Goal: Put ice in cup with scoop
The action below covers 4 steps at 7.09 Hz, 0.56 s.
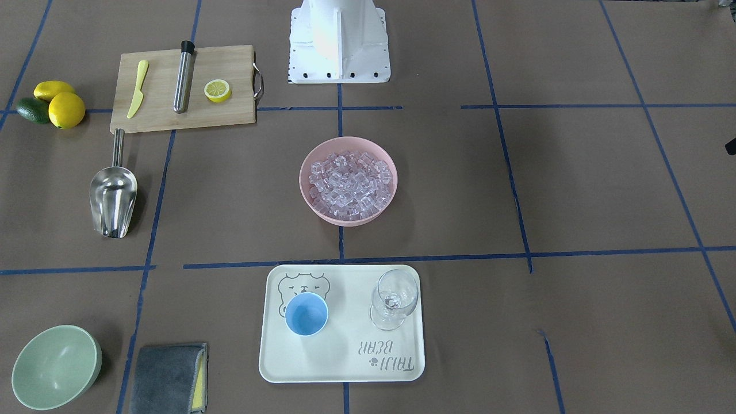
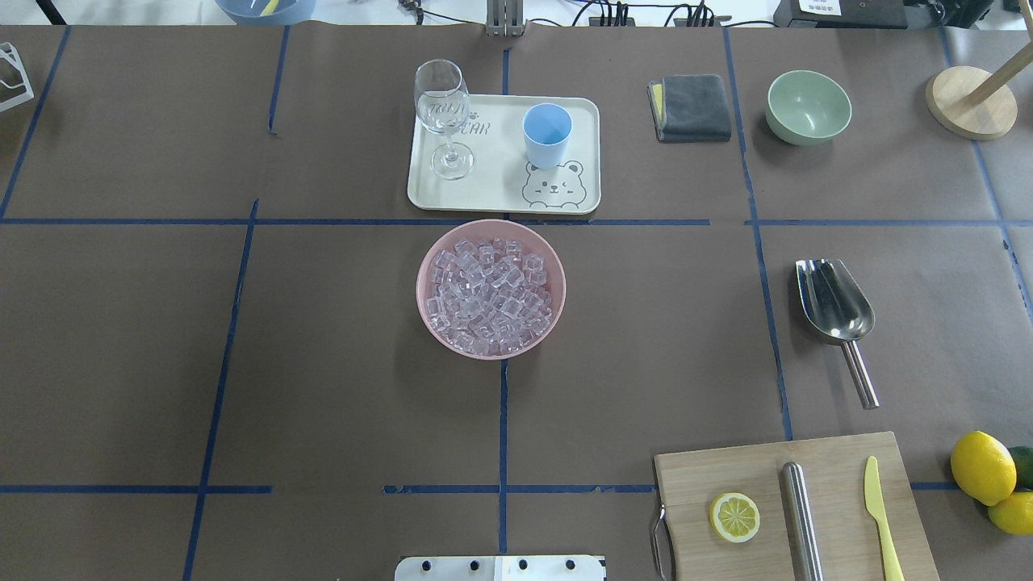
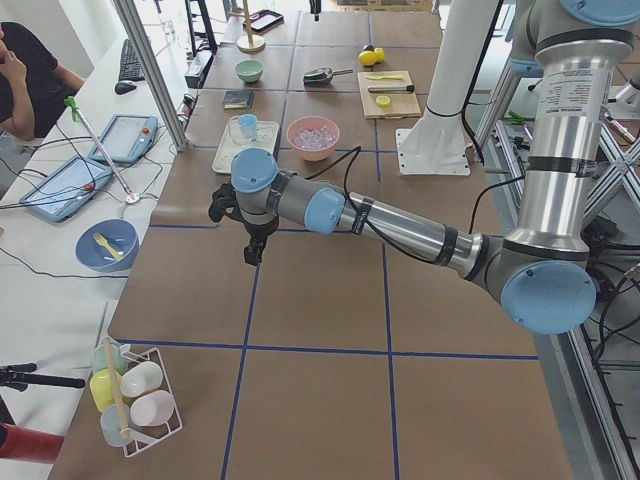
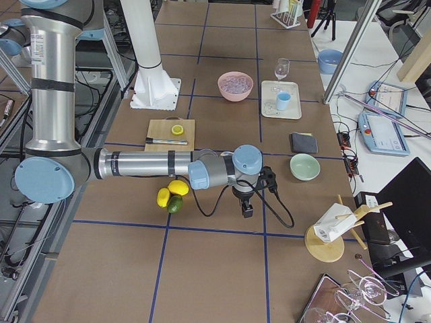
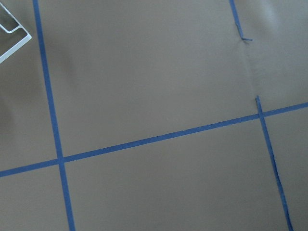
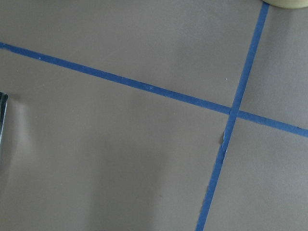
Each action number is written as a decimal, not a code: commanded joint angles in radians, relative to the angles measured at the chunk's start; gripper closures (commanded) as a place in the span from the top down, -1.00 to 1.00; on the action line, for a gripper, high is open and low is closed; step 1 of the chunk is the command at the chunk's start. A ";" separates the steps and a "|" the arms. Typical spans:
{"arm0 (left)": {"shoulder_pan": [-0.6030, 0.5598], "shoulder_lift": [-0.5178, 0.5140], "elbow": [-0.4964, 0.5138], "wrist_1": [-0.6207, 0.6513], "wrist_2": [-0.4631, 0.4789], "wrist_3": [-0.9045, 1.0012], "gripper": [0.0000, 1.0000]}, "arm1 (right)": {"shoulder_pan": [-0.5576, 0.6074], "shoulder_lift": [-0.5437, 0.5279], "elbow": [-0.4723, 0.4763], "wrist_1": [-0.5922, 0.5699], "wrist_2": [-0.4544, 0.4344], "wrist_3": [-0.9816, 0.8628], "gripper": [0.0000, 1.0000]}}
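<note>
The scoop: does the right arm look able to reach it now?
Probably yes. The scoop lies alone on the robot's right side, its handle free, apart from the cutting board. Nothing covers it, and the right end effector hangs above that side.

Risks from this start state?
1. The scoop lies flat on the table; its thin handle may slip or roll in a pinch grasp.
2. The wine glass shares the tray with the cup; a careless pour could knock it over.
3. The cup's mouth looks no wider than the scoop's trough, so ice may spill.
</note>
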<state>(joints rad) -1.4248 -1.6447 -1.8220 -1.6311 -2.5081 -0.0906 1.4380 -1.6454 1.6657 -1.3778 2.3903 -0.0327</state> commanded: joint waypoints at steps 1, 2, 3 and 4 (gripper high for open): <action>0.078 -0.003 -0.005 -0.124 -0.006 0.003 1.00 | -0.001 -0.013 -0.003 0.017 -0.002 0.002 1.00; 0.142 -0.001 0.001 -0.216 -0.006 0.003 1.00 | -0.010 -0.013 -0.006 0.017 0.000 0.005 1.00; 0.218 -0.003 0.001 -0.351 -0.006 0.002 1.00 | -0.017 -0.011 0.000 0.019 0.000 0.022 1.00; 0.290 -0.004 0.015 -0.528 0.000 0.003 1.00 | -0.054 -0.011 0.005 0.020 -0.002 0.025 1.00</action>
<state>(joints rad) -1.2226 -1.6474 -1.8183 -1.9663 -2.5129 -0.0883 1.4148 -1.6570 1.6655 -1.3594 2.3895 -0.0157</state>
